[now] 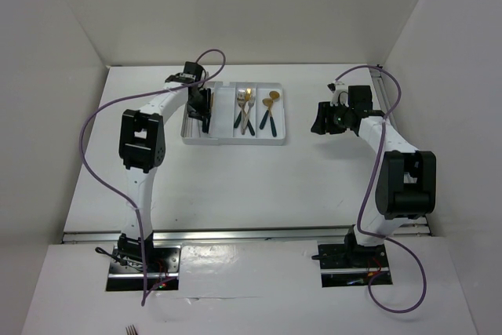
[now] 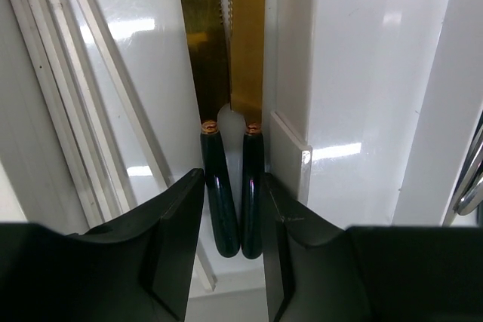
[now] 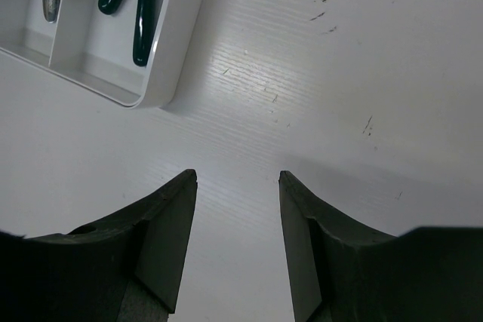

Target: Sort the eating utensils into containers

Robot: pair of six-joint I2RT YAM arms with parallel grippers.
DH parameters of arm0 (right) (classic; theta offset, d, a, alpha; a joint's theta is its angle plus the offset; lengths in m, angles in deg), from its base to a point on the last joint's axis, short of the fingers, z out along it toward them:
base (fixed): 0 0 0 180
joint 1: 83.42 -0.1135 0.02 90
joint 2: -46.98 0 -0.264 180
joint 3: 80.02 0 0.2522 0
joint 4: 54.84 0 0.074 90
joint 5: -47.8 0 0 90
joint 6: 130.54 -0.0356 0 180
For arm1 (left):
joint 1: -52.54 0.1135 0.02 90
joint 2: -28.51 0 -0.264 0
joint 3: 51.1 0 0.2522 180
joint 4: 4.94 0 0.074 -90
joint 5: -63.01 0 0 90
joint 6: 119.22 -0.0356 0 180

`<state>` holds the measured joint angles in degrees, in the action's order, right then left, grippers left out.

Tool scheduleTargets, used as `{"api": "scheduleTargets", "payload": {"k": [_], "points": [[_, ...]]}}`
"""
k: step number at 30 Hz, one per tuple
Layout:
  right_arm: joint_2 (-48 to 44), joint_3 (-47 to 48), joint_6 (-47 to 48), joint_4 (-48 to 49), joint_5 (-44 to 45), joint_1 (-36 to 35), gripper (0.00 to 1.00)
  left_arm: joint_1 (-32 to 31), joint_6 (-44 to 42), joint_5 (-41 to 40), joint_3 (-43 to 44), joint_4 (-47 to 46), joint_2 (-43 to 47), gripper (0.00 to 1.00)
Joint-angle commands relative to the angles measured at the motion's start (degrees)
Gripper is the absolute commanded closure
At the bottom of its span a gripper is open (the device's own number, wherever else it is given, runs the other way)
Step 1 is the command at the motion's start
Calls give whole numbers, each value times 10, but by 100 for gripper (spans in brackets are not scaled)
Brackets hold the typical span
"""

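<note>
The white tray [image 1: 235,137] lies at the back of the table. My left gripper [image 1: 204,111] is down in its left compartment. In the left wrist view two knives [image 2: 253,186] with gold blades and dark handles lie side by side in the tray [image 2: 339,73]. My left gripper [image 2: 232,175] is open, with its jaws straddling both handles closely. Forks [image 1: 245,107] lie in the middle compartment and two gold spoons [image 1: 271,109] in the right one. My right gripper [image 1: 320,119] is open and empty over bare table right of the tray; its wrist view [image 3: 238,174] shows the tray corner [image 3: 162,73].
Silver fork tines [image 1: 131,329] show at the bottom edge of the top view, on the near ledge in front of the left arm's base. White walls enclose the table on the left, back and right. Purple cables loop from both arms.
</note>
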<state>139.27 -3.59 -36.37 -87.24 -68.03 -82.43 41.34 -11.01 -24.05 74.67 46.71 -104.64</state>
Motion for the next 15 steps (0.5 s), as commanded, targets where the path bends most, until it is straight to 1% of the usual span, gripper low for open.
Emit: {"api": "scheduleTargets", "payload": {"k": [1, 2, 3, 5, 6, 9, 10, 12, 14, 15], "points": [[-2, 23, 7, 1, 5, -4, 45, -8, -9, -3, 16, 25, -29, 52], [-2, 23, 7, 1, 5, -4, 45, -8, -14, -3, 16, 25, -29, 53], [-2, 23, 7, 1, 5, -4, 45, -8, -14, -24, 11, 25, -29, 53], [-2, 23, 7, 1, 5, -4, 45, -13, -14, -41, 4, 25, -29, 55], [-2, 23, 7, 1, 5, -4, 45, -13, -14, -66, 4, 25, -29, 55], [-2, 23, 7, 1, 5, -4, 45, -18, -14, -92, 4, 25, -29, 56], [-2, 23, 7, -4, 5, -4, 45, -18, -14, -92, 4, 30, -34, 56], [-2, 23, 7, -4, 5, -4, 45, -18, -14, -102, 4, 30, -40, 60], [-2, 28, 7, -4, 5, -4, 45, -18, -14, -108, 4, 30, -48, 60], [-2, 28, 7, -4, 5, -4, 45, -18, -14, -108, 4, 35, -48, 63]]}}
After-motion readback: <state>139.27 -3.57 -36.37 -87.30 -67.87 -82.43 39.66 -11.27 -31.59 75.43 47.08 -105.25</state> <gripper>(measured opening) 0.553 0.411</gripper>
